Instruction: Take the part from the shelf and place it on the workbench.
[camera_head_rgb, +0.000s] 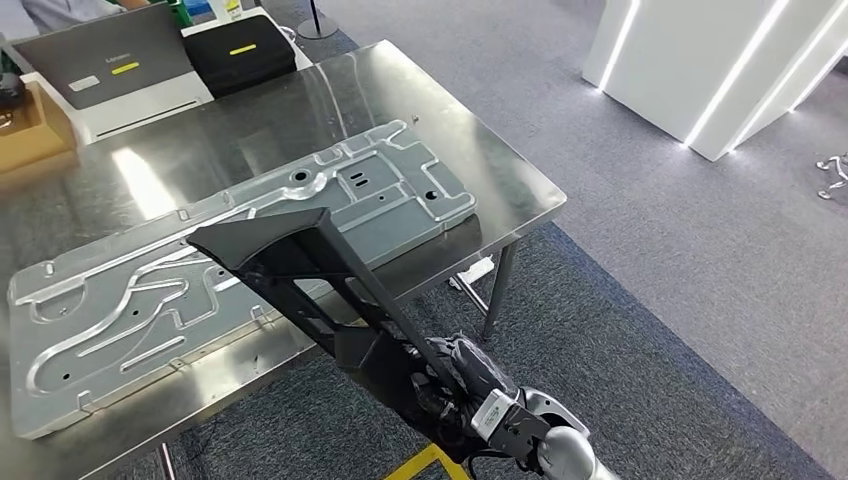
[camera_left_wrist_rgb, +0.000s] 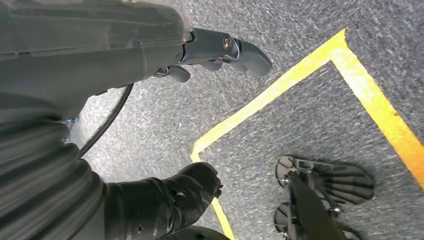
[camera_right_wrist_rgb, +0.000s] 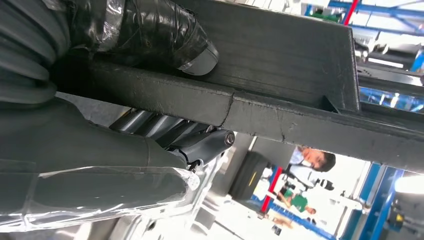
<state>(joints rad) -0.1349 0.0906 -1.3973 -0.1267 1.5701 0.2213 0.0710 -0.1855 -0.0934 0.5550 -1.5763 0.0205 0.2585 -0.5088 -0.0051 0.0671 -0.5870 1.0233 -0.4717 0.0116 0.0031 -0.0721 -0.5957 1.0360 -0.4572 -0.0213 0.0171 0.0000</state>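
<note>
The right hand (camera_head_rgb: 470, 385) grips a black part (camera_head_rgb: 290, 260) above the steel surface's (camera_head_rgb: 500, 165) near edge; the left hand's (camera_left_wrist_rgb: 150, 50) fingers (camera_left_wrist_rgb: 245, 50) hang open.

Stamped metal panel (camera_head_rgb: 240, 265) flat on counter, laptop (camera_head_rgb: 105, 60) and black case (camera_head_rgb: 240, 52) behind it, yellow floor tape (camera_left_wrist_rgb: 280, 90) on grey carpet.

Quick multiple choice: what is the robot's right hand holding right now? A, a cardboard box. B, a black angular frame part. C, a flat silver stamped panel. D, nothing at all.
B: the right hand grips the black frame part, held up over the edge of the steel workbench, where a silver stamped panel already lies flat.
</note>
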